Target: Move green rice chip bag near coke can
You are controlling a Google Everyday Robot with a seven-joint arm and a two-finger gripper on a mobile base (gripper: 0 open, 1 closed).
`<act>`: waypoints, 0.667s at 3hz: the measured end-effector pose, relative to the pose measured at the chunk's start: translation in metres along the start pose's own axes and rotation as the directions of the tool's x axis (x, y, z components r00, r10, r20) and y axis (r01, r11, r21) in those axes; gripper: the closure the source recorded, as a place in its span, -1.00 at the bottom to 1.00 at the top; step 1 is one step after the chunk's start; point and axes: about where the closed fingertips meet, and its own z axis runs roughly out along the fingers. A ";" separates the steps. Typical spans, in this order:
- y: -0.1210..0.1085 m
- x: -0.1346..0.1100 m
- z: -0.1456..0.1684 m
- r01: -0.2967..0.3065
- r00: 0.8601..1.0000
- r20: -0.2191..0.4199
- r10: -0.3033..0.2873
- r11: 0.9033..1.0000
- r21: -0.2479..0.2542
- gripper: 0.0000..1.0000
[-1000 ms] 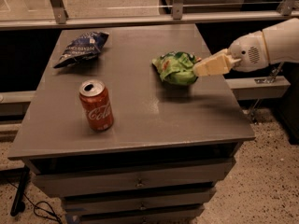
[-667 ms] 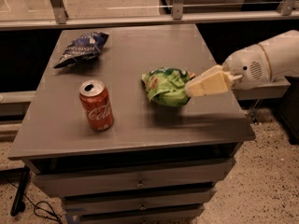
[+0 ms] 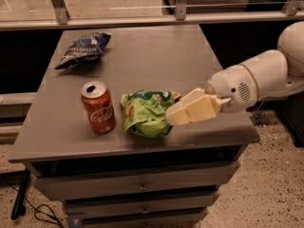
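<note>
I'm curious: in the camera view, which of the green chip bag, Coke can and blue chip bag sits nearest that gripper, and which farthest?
From the gripper, over the table's front right:
1. green rice chip bag, held by it, front centre.
2. coke can, just left of the bag.
3. dark blue chip bag, back left corner.

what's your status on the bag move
Arm's gripper shut on green rice chip bag, right edge. Bag just right of coke can, small gap. Nothing between them.
</note>
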 end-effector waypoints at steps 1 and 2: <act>0.013 0.009 0.025 -0.001 1.000 -0.021 0.000 0.999 -0.045 1.00; 0.014 0.017 0.037 -0.007 0.999 -0.054 0.005 0.999 -0.048 0.65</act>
